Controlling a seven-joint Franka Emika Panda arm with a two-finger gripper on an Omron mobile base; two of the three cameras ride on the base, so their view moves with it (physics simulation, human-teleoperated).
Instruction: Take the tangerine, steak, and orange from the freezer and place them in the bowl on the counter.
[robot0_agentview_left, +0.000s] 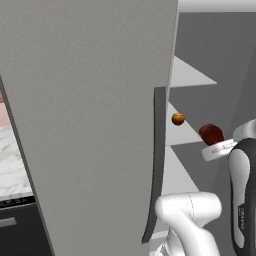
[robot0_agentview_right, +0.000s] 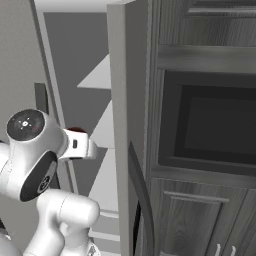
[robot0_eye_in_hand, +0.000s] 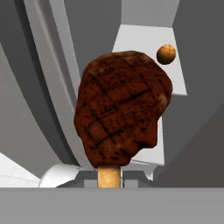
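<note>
Setting: simulated kitchen, robot base parked close in front of an open grey appliance.
Freezer (robot0_agentview_left: 90, 125): tall matte grey unit; flat door swung open, filling the left of the left base view; long dark vertical handle (robot0_agentview_left: 156, 165) on its edge; pale shelves (robot0_agentview_left: 187, 75) stepped inside on the right.
Steak (robot0_eye_in_hand: 122, 107): dark maroon-red, grill-marked lump with a pale bone stub at its lower end; seen close up before the hand camera, in front of the shelves; in the left base view it sits right beside the arm's white wrist, near a shelf edge.
Gripper: finger tips closed around the steak's pale bone stub; they hold it.
Orange-brown fruit (robot0_agentview_left: 178, 119): small round ball on a pale shelf, left of and slightly above the steak, apart from it.
Counter (robot0_agentview_left: 12, 160): white marble with grey veins, far left past the door.
Cabinets (robot0_agentview_right: 210, 50): dark wood-grain, right of the freezer, with a dark built-in oven (robot0_agentview_right: 215, 125) set in.
</note>
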